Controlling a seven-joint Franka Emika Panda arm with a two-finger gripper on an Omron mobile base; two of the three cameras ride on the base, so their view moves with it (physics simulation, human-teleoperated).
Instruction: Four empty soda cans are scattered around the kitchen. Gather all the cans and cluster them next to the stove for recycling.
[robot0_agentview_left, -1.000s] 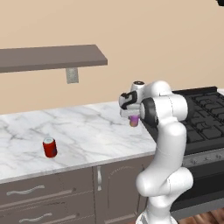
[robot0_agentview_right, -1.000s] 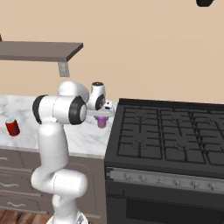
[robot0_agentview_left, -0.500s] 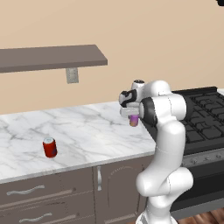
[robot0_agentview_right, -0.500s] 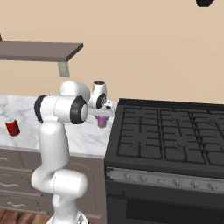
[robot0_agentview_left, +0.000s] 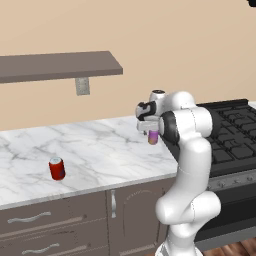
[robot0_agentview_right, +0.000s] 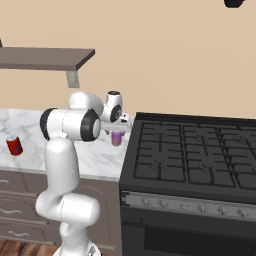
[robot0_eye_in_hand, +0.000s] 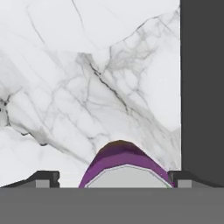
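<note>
**Marble tabletop beside the stove, purple can under the hand**

Marble tabletop (robot0_agentview_left: 100, 155), white with grey veins, runs along dark brown cabinets up to the black stove (robot0_agentview_right: 200, 155), under a beige wall with a brown shelf (robot0_agentview_left: 55, 65).

Directly below the hand (robot0_agentview_left: 151, 131) stands the purple-pink can (robot0_agentview_left: 153, 137), upright on the tabletop, close to the stove's edge. In the left base view the hand sits right over the can's top and only the can's lower part shows beneath it. In the right base view the hand (robot0_agentview_right: 118, 131) hangs over the same can (robot0_agentview_right: 116, 138), which stands just beside the stove's left edge.

From the hand view, the can (robot0_eye_in_hand: 126, 168) lies between the two fingertips, its silver top and purple shoulder rising at the bottom middle. One fingertip (robot0_eye_in_hand: 43, 178) stands off to one side of the can and the other on the opposite side, the first with a gap of tabletop between it and the can's wall, the second with no gap to be seen. So the hand is spread wide, with the jaws open around the can and not pressing on it. Beyond the can, on the side of the second fingertip, runs the dark flank of the stove (robot0_eye_in_hand: 201, 87).

Well away from the hand, far along the tabletop on the side opposite the stove, a red can (robot0_agentview_left: 57, 168) stands upright near the front edge.
</note>
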